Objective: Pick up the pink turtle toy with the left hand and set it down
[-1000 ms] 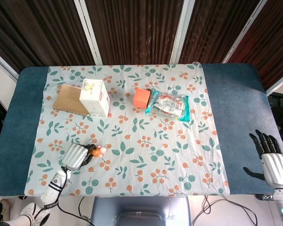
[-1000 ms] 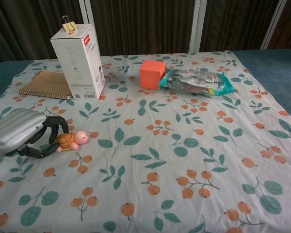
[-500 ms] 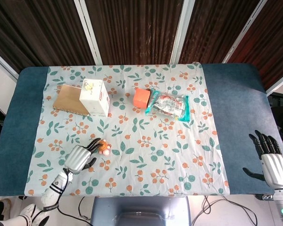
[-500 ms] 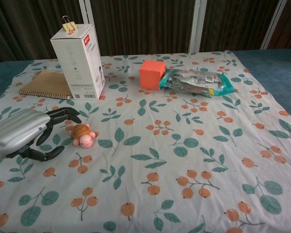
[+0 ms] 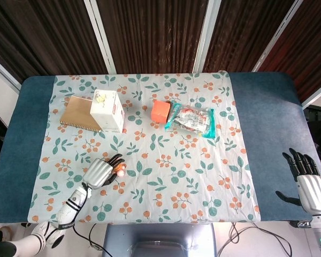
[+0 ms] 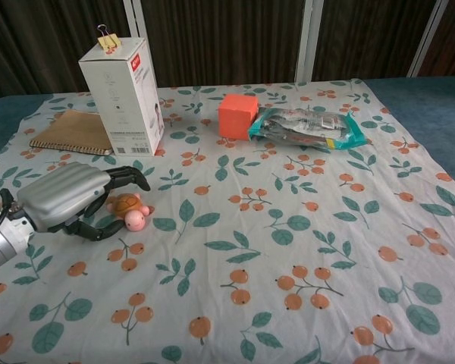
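Pink turtle toy [image 6: 129, 210]: on the patterned worktop [image 6: 303, 250], front left. Left hand [image 6: 70, 197]: just beside the toy, fingers [image 6: 129, 176] half-curled around it, holding nothing. Right hand [image 5: 309, 183]: far right, fingers spread, empty.

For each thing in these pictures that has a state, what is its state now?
pink turtle toy: lying on the tablecloth, right way up.
left hand: at the toy's left side, fingers apart; contact unclear.
right hand: open, holding nothing.
white box: upright.
binder clip: on the box top.
snack packet: lying flat.
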